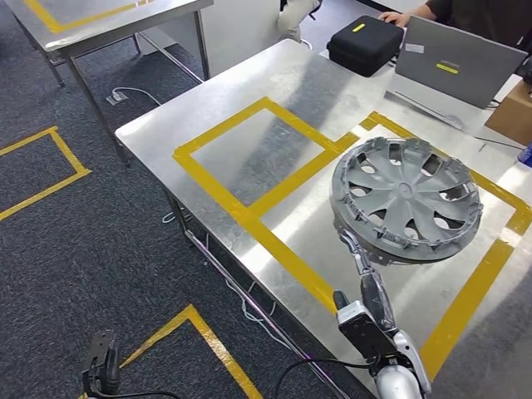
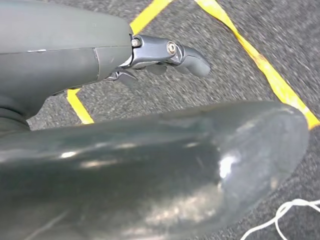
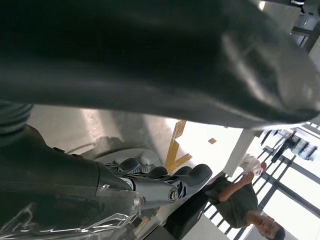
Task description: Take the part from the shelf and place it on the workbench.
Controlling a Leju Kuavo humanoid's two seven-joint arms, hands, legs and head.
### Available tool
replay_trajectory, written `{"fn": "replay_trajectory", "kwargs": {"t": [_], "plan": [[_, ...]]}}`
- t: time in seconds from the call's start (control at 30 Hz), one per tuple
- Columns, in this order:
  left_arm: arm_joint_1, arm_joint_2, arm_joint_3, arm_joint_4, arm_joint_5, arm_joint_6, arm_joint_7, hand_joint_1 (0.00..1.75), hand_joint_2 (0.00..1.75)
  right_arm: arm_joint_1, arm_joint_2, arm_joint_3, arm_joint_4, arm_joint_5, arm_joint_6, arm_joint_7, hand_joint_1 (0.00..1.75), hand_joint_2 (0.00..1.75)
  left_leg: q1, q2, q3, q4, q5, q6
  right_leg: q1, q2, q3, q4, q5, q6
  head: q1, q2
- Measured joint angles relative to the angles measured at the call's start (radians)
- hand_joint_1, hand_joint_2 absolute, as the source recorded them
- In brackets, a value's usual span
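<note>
The part is a grey wheel cover (image 1: 407, 195). It lies face down on the steel workbench (image 1: 295, 91), inside the right-hand yellow-taped rectangle. My right hand (image 1: 366, 312) comes in over the bench's near edge with its fingers stretched out. One fingertip reaches the cover's near rim, and the thumb stays well back from it. In the right wrist view the fingers (image 3: 177, 182) lie straight beside the cover's rim (image 3: 120, 152). My left hand (image 1: 102, 364) hangs low by the floor with its fingers (image 2: 170, 52) extended and holding nothing.
A black case (image 1: 365, 41), a grey laptop (image 1: 458, 62) and a cardboard box (image 1: 511, 112) stand at the bench's far side, where a person (image 1: 476, 12) sits. A second table (image 1: 106, 21) stands at the back left. Cables and yellow tape lie on the carpet.
</note>
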Motion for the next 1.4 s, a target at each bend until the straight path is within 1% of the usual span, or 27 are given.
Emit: {"fn": "replay_trajectory", "kwargs": {"t": [0.1,0.17,0.23,0.27,0.3,0.37,0.43,0.47,0.53,0.57,0.6,0.67,0.73,0.8,0.87,0.93,0.97,1.0,1.03,1.1,1.13,1.17,1.23,1.27,1.3,1.33,1.4], "plan": [[-0.002,-0.002,0.0,0.0,-0.001,0.001,0.001,0.0,0.0,-0.006,0.003,0.001,0.007,0.001,0.0,0.0,0.0,0.0,-0.003,-0.036,-0.005,0.0,0.012,-0.003,0.01,0.053,0.109,-0.189,0.071,-0.026,-0.001,0.0],[-0.003,-0.003,0.0,0.0,-0.001,0.001,0.001,0.0,0.0,-0.01,0.005,0.002,0.011,0.003,-0.001,0.0,0.0,0.0,0.001,-0.055,-0.014,-0.001,0.023,-0.014,0.013,0.073,0.131,-0.236,0.076,-0.03,-0.003,0.0],[0.001,-0.001,0.0,0.0,-0.001,0.0,0.001,0.0,0.0,-0.011,0.008,0.004,0.013,0.003,-0.002,0.0,0.0,0.0,0.005,-0.067,-0.022,-0.005,0.033,-0.026,0.013,0.055,0.132,-0.247,0.089,-0.029,-0.004,0.0],[0.004,-0.001,0.0,0.0,-0.001,0.0,0.002,0.0,0.0,-0.012,0.01,0.005,0.015,0.004,-0.002,0.0,0.0,0.0,0.004,-0.055,-0.028,0.0,0.026,-0.03,0.01,0.045,0.134,-0.256,0.098,-0.031,-0.005,0.0],[0.004,-0.001,0.0,0.0,-0.001,0.0,0.002,0.0,0.0,-0.012,0.013,0.005,0.016,0.004,-0.002,0.0,0.0,0.0,0.003,-0.035,-0.04,0.022,0.006,-0.035,0.007,0.032,0.135,-0.266,0.107,-0.032,-0.007,0.0],[0.001,-0.002,0.0,0.0,-0.001,0.0,0.002,0.0,0.0,-0.013,0.017,0.006,0.019,0.004,-0.002,0.0,0.0,0.0,0.004,0.013,-0.085,0.124,-0.063,-0.047,0.005,0.005,0.131,-0.276,0.118,-0.033,-0.01,0.0],[-0.001,-0.002,0.0,0.0,0.0,-0.001,0.002,0.0,0.0,-0.012,0.017,0.006,0.024,0.004,-0.001,0.0,0.0,0.0,0.011,0.031,-0.125,0.234,-0.113,-0.061,0.004,-0.025,0.123,-0.276,0.123,-0.03,-0.01,0.0],[0.0,-0.002,0.0,0.0,0.001,-0.001,0.002,0.0,0.0,-0.012,0.017,0.006,0.026,0.004,-0.001,0.0,0.0,0.0,0.015,0.034,-0.124,0.25,-0.114,-0.067,0.003,-0.04,0.119,-0.276,0.125,-0.028,-0.01,0.0],[0.002,-0.001,0.0,0.0,0.001,-0.002,0.002,0.0,0.0,-0.013,0.018,0.006,0.03,0.005,-0.001,0.0,0.0,0.0,0.023,0.052,-0.063,0.171,-0.072,-0.078,-0.002,-0.068,0.113,-0.273,0.128,-0.021,-0.01,0.0],[0.001,-0.002,0.0,0.0,0.001,-0.002,0.002,0.0,0.0,-0.015,0.019,0.007,0.031,0.005,-0.001,0.0,0.0,0.0,0.025,0.077,-0.017,0.101,-0.05,-0.085,-0.002,-0.079,0.111,-0.269,0.128,-0.016,-0.011,0.0],[-0.002,-0.003,0.0,0.0,0.001,-0.004,0.001,0.0,0.0,-0.016,0.02,0.007,0.032,0.005,-0.001,0.0,0.0,0.0,0.026,0.097,0.02,0.04,-0.033,-0.085,-0.001,-0.091,0.107,-0.262,0.125,-0.01,-0.013,0.0],[-0.005,-0.004,0.0,0.0,0.001,-0.008,-0.001,0.0,0.0,-0.019,0.022,0.007,0.032,0.006,-0.002,0.0,0.0,0.0,0.022,0.114,0.05,-0.016,-0.023,-0.069,0.003,-0.111,0.102,-0.252,0.122,0.001,-0.013,0.0],[-0.001,-0.003,0.0,0.0,-0.002,-0.01,-0.003,0.0,0.0,-0.019,0.022,0.01,0.032,0.006,-0.004,-0.001,0.0,0.0,0.018,0.09,0.043,-0.018,-0.018,-0.044,0.001,-0.127,0.101,-0.25,0.121,0.008,-0.01,0.0],[0.003,-0.001,-0.001,0.0,-0.006,-0.008,-0.003,0.0,0.0,-0.018,0.022,0.013,0.032,0.006,-0.007,-0.001,0.0,0.0,0.018,0.07,0.037,-0.019,-0.011,-0.028,-0.007,-0.095,0.089,-0.219,0.094,0.016,-0.009,0.0],[0.001,0.0,-0.001,0.0,-0.01,-0.006,-0.004,0.0,0.0,-0.013,0.022,0.013,0.032,0.006,-0.009,-0.002,0.0,0.0,0.018,0.05,0.03,-0.019,-0.004,-0.016,-0.011,-0.037,0.044,-0.111,0.025,0.022,-0.006,0.0],[-0.001,0.001,-0.002,0.0,-0.012,-0.005,-0.004,0.0,0.0,-0.006,0.022,0.013,0.033,0.005,-0.011,-0.002,0.0,0.0,0.014,0.024,0.02,-0.019,0.004,-0.008,-0.011,-0.011,-0.008,0.014,-0.031,0.02,-0.004,0.0],[0.0,0.002,-0.002,0.0,-0.013,-0.005,-0.004,0.0,0.0,-0.002,0.022,0.013,0.034,0.004,-0.013,-0.002,0.0,0.0,0.012,0.011,0.016,-0.019,0.007,-0.007,-0.011,-0.007,-0.017,0.038,-0.035,0.018,-0.004,0.0],[0.002,0.002,-0.002,0.0,-0.015,-0.004,-0.004,0.0,0.0,0.001,0.022,0.013,0.034,0.003,-0.015,-0.002,0.0,0.0,0.011,-0.004,0.012,-0.019,0.011,-0.008,-0.011,-0.004,-0.006,0.023,-0.02,0.015,-0.005,0.0],[0.003,0.002,-0.002,0.0,-0.018,-0.004,-0.004,0.0,0.0,0.004,0.022,0.013,0.035,0.001,-0.018,-0.002,0.0,0.0,0.011,-0.018,0.01,-0.018,0.014,-0.01,-0.011,0.002,0.023,-0.029,0.01,0.011,-0.005,0.0],[0.004,0.003,-0.002,0.0,-0.022,-0.004,-0.004,0.0,0.0,0.009,0.022,0.013,0.035,-0.005,-0.024,-0.003,0.0,0.0,0.012,-0.046,0.006,-0.017,0.02,-0.016,-0.014,0.046,0.096,-0.168,0.065,0.005,-0.005,0.0],[0.003,0.003,-0.003,0.0,-0.023,-0.004,-0.004,0.0,0.0,0.013,0.022,0.013,0.035,-0.009,-0.027,-0.005,0.0,0.0,0.013,-0.057,0.002,-0.016,0.024,-0.021,-0.015,0.066,0.12,-0.215,0.079,0.005,-0.005,0.0],[0.004,0.004,-0.003,0.0,-0.023,-0.005,-0.004,0.0,0.0,0.017,0.022,0.013,0.035,-0.013,-0.03,-0.006,0.0,0.0,0.015,-0.067,-0.003,-0.016,0.028,-0.027,-0.015,0.08,0.131,-0.238,0.082,0.005,-0.005,0.0],[0.01,0.007,-0.003,0.0,-0.025,-0.004,-0.002,0.0,0.0,0.024,0.022,0.013,0.035,-0.024,-0.034,-0.01,0.0,0.0,0.021,-0.087,-0.011,-0.022,0.04,-0.043,-0.01,0.068,0.132,-0.244,0.088,0.002,-0.004,0.0],[0.014,0.007,-0.003,0.0,-0.025,-0.002,-0.001,0.0,0.0,0.027,0.023,0.013,0.035,-0.029,-0.035,-0.012,0.0,0.0,0.021,-0.08,-0.016,-0.021,0.039,-0.048,-0.01,0.057,0.133,-0.249,0.094,-0.004,-0.004,0.0],[0.017,0.007,-0.003,0.0,-0.028,0.0,0.002,0.0,0.0,0.029,0.023,0.013,0.035,-0.036,-0.038,-0.014,0.0,0.0,0.02,-0.059,-0.024,-0.007,0.027,-0.053,-0.011,0.044,0.134,-0.255,0.1,-0.01,-0.005,0.0],[0.017,0.007,-0.003,0.0,-0.03,0.002,0.004,0.0,0.0,0.032,0.023,0.013,0.035,-0.042,-0.04,-0.017,0.0,0.0,0.018,-0.031,-0.041,0.026,0.003,-0.056,-0.012,0.03,0.134,-0.261,0.106,-0.016,-0.006,0.0],[0.015,0.007,-0.003,0.0,-0.034,0.007,0.008,0.0,0.0,0.04,0.024,0.012,0.035,-0.05,-0.043,-0.02,0.0,0.0,0.015,0.021,-0.096,0.149,-0.069,-0.063,-0.011,-0.002,0.131,-0.264,0.111,-0.022,-0.008,0.0]]}}
